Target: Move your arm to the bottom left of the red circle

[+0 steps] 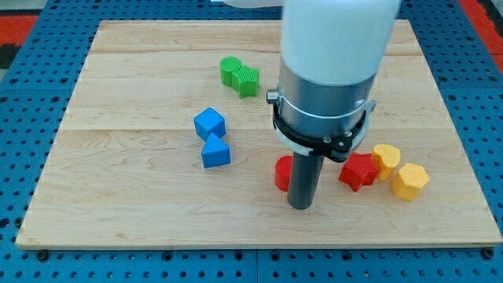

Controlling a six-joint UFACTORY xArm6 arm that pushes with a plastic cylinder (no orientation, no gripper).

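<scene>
You see a wooden board (118, 220) on a blue pegboard. The arm ends in a dark rod with no fingers to open or close; my tip (301, 206) rests at lower centre of the frame. The red circle (282, 174) sits just left of the rod, touching it or nearly so and partly hidden. To the right lie a red star-like block (358, 170) and two yellow blocks (399, 172). Two blue blocks (212, 138) sit left of centre, green blocks (239, 75) in the upper middle. The risk: swinging left to reach the circle's lower left could nudge the circle, because the rod stands so close.
</scene>
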